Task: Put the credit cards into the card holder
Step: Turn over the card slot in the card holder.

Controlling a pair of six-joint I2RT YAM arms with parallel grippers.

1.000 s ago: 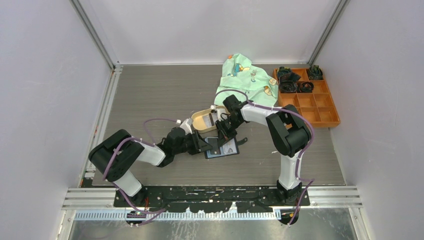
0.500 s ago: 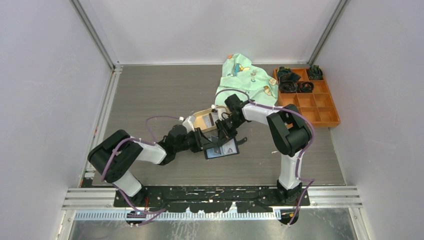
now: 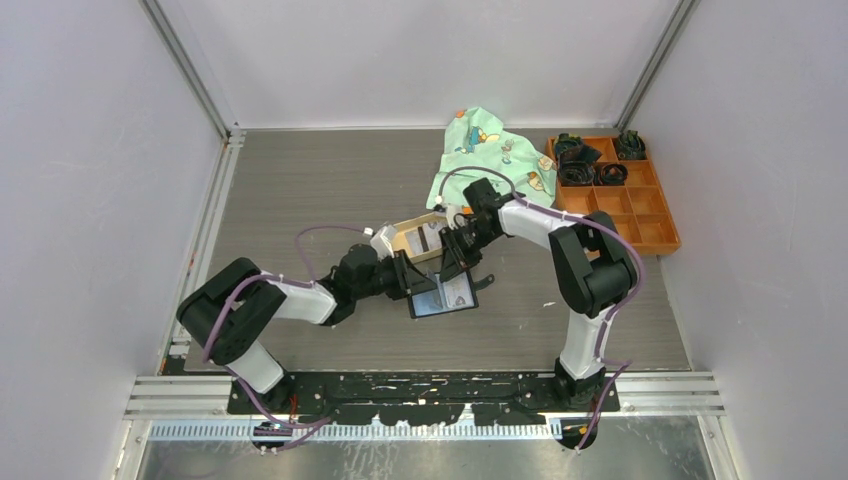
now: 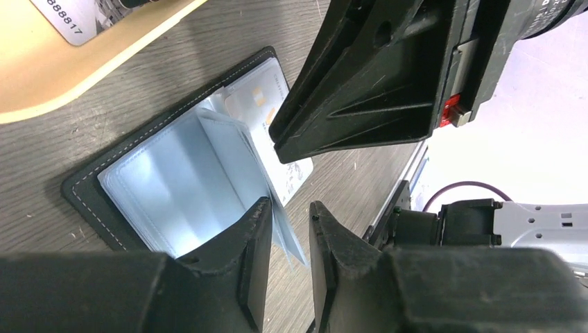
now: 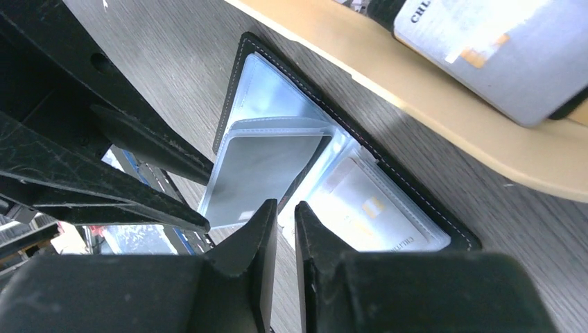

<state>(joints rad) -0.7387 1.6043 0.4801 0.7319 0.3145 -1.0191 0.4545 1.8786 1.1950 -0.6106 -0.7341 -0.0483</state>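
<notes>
**Left hand** (image 3: 408, 284) (image 4: 290, 211): the arm lies low over the table (image 3: 300, 190), forearm running rightward to the centre; its jaws stand narrowly apart, with the edge of one raised clear sleeve leaf (image 4: 239, 163) in the gap and neither finger visibly pressing it.

**Right hand** (image 3: 448, 270) (image 5: 286, 208): the arm is folded at a raised elbow, forearm reaching leftward, hand tipped down opposite the left one; its jaws are a slit apart and hold nothing.

Both hands hover just over one card holder (image 3: 443, 297) (image 4: 90, 191) (image 5: 239, 76); it lies open, inner face up, at the table's centre, long axis roughly left to right.

One credit card (image 5: 367, 211) (image 4: 267, 104) lies flat in the sleeve on the right arm's side.

One tan oval tray (image 3: 400, 240) (image 4: 62, 76) (image 5: 451, 135) sits just beyond the holder's far edge; the other credit cards (image 5: 499, 48) (image 4: 69, 17) lie in it, overlapping, their number not clear.

One green patterned cloth (image 3: 485, 155) and one orange compartment box (image 3: 640, 215) lie side by side along the table's far edge, right of centre.
</notes>
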